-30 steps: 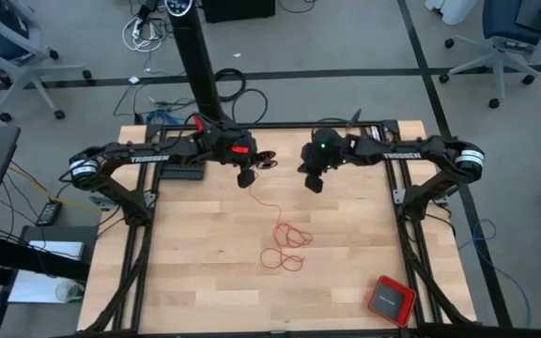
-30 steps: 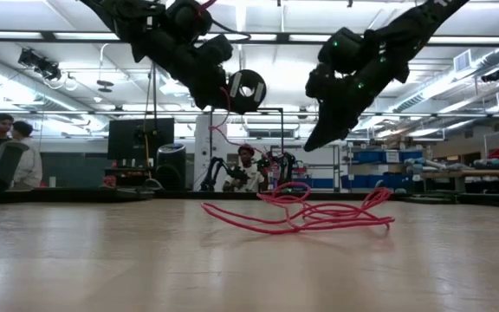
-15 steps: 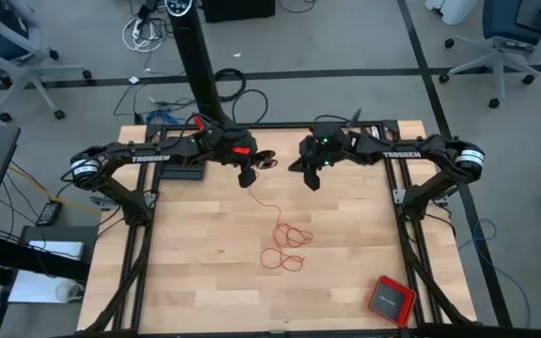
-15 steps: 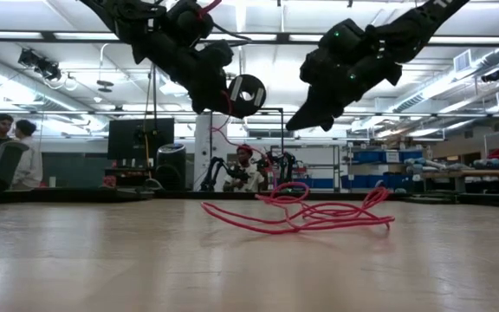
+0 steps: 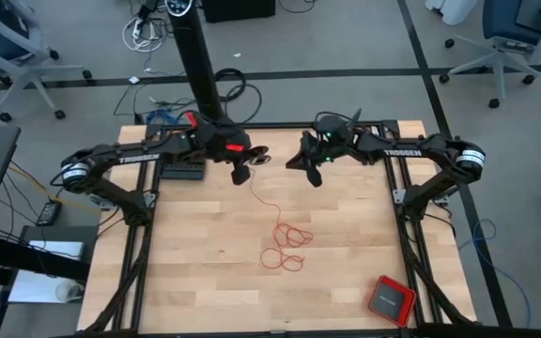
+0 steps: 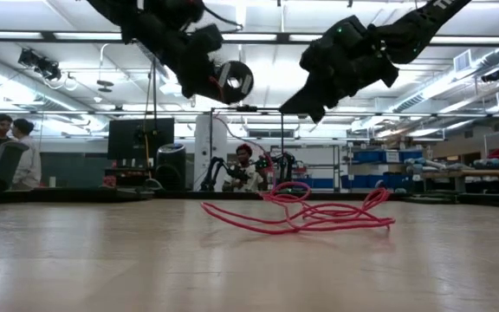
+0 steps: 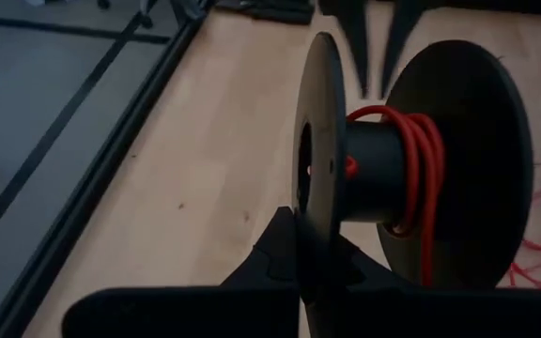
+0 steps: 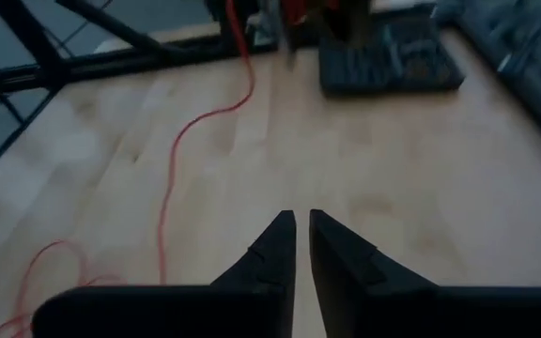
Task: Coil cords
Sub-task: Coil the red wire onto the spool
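A thin red cord lies in loose loops (image 5: 287, 244) (image 6: 310, 212) at the table's middle. One strand (image 5: 261, 199) (image 8: 172, 178) rises from them to a black spool (image 5: 257, 157) (image 6: 232, 80) (image 7: 411, 169), whose hub carries a few red turns. My left gripper (image 5: 242, 172) (image 7: 310, 225) is shut on the spool, above the table's far middle. My right gripper (image 5: 316, 176) (image 6: 306, 111) (image 8: 299, 218) hangs to the spool's right. Its fingers stand a narrow gap apart, with nothing between them. My left gripper pinches the rim of one spool flange (image 7: 316, 192) between its two fingers, one on each face of the disc. The fingers slant down from the table's left. The spool is lifted clear of the table, and the cord hangs slack from it to the loops.
A red square box (image 5: 390, 300) with a dark top sits at the near right corner. A black flat device (image 5: 184, 171) (image 8: 388, 56) lies at the far left. People (image 6: 7, 152) show in the room beyond the table.
My right gripper has risen and tipped up from pointing steeply down to a shallower downward slant. My left gripper has lifted the spool a little and drawn it toward the table's left. The loops on the table have stayed put.
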Motion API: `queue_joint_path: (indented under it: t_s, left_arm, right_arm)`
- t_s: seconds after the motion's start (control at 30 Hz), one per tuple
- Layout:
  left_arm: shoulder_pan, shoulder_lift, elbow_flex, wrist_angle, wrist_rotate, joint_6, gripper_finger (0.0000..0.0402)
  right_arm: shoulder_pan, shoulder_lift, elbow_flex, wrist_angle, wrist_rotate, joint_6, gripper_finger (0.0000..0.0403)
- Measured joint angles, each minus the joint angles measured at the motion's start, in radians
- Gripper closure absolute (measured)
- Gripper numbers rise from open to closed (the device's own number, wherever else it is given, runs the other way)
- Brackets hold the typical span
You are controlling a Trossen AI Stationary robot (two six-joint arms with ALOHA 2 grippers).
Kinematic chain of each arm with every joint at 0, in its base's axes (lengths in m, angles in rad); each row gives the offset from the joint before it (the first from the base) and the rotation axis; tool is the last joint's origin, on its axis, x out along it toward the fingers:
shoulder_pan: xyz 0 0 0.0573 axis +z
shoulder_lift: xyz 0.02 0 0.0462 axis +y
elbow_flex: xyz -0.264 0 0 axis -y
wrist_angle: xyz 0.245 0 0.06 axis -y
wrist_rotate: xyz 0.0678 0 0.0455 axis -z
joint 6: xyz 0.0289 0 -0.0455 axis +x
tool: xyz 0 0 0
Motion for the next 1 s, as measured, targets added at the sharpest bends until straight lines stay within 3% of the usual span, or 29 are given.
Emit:
queue_joint_path:
  t_s: [0.13,0.4,1.0]
  left_arm:
    - [-0.018,-0.063,-0.058,0.038,0.006,0.002,0.0400]
    - [-0.020,-0.094,-0.187,0.260,0.007,0.013,0.0400]
    - [-0.020,-0.091,-0.204,0.393,0.007,0.000,0.0400]
  right_arm:
    - [0.032,0.000,0.000,0.104,0.075,0.006,0.0362]
    - [0.069,-0.001,0.000,0.222,0.098,-0.012,0.0352]
    - [0.145,0.000,0.001,0.363,0.178,-0.041,0.0302]
